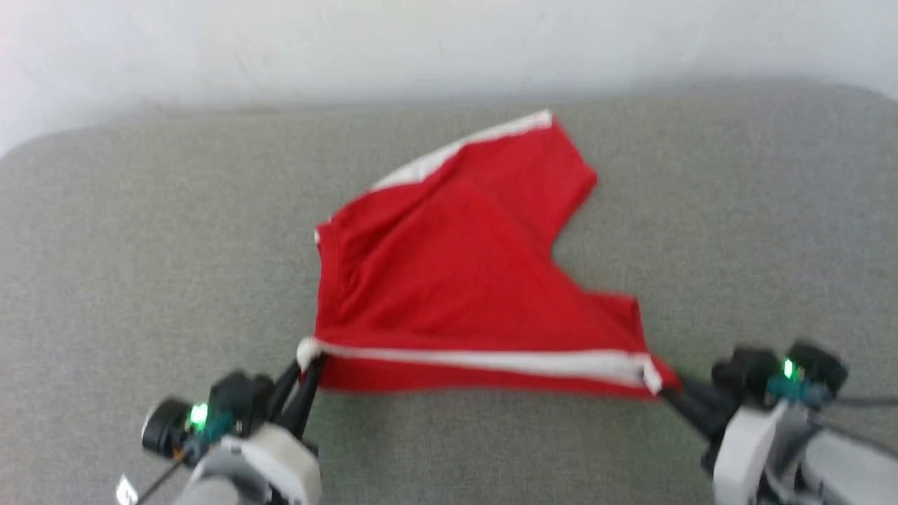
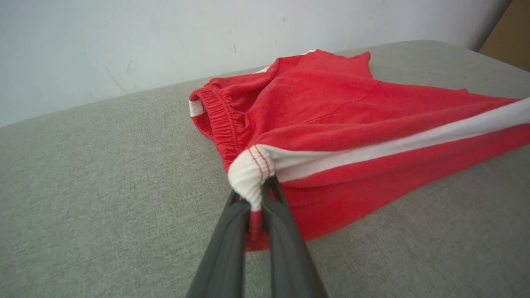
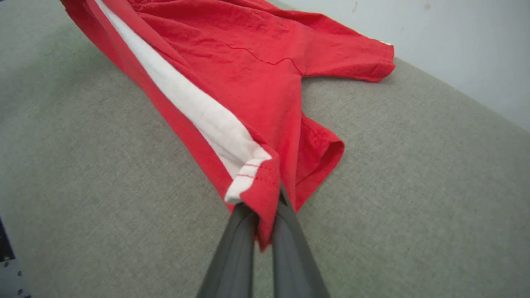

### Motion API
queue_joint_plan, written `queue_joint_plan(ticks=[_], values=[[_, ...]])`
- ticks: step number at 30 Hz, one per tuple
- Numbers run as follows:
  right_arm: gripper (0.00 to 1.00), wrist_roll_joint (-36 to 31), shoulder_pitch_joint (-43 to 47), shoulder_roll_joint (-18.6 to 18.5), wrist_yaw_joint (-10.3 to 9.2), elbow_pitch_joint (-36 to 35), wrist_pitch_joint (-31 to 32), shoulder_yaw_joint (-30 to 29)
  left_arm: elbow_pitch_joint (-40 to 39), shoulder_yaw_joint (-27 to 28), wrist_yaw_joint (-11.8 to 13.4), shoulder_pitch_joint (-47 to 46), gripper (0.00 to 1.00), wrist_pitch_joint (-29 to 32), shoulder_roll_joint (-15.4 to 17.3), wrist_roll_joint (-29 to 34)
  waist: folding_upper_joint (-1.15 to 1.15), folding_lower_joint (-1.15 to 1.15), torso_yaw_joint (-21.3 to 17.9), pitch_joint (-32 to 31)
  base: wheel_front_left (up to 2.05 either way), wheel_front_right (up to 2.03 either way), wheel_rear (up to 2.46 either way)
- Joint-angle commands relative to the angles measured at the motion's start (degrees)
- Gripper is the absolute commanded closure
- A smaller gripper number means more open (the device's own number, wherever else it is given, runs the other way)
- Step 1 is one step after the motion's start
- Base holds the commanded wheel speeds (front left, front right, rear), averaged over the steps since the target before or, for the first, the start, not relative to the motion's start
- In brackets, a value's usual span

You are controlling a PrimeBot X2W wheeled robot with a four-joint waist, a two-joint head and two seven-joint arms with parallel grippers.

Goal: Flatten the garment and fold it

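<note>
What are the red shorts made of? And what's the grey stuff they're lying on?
The red shorts look like thin, soft cloth, probably a light knit: they crease and drape, and the waistband is puckered as elastic is. Matte rather than glossy here. The grey surface looks like woven upholstery fabric, with a fine speckled weave; perhaps padded.

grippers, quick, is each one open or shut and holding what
left gripper: shut, pinching the shorts at the waistband corner.
right gripper: shut, pinching the shorts at a leg hem corner.
</note>
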Motion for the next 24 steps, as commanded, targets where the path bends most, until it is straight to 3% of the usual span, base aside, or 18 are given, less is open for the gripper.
queue_joint_plan(ticks=[1, 8, 12, 18, 24], values=[[1.0, 0.05, 3.62, -0.23, -0.12, -1.13, 0.43, -0.91, -0.77, 0.02, 0.83, 2.76, 1.0, -0.27, 0.7, 0.39, -0.01, 0.02, 0.33, -3.89, 0.0, 0.0, 0.0], [1.0, -0.84, 17.91, -0.32, -0.12, -6.52, 2.82, -6.54, -4.57, -0.69, 3.03, 12.13, 1.0, 0.44, 3.68, -0.47, -0.01, 0.02, 0.53, -7.23, 0.0, 0.0, 0.0], [1.0, -2.5, 21.7, 0.52, -0.12, -9.45, 4.04, -11.65, -6.65, -0.81, 3.7, 13.63, 1.0, 0.81, 4.45, -0.59, -0.01, 0.02, 0.82, -7.44, 0.0, 0.0, 0.0], [1.0, -6.31, 18.76, 4.99, -0.12, -10.36, 5.17, -18.54, -6.85, -0.18, 3.42, 8.41, 1.0, 0.45, 2.08, 0.12, -0.01, 0.02, 1.61, -6.02, 0.0, 0.0, 0.0], [1.0, -10.2, 9.08, 7.51, -0.12, -7.26, 7.51, -20.16, -2.52, 1.26, 2.26, 1.49, 1.0, -0.03, -0.82, 1.12, -0.01, 0.02, 2.29, -2.33, 0.0, 0.0, 0.0]])
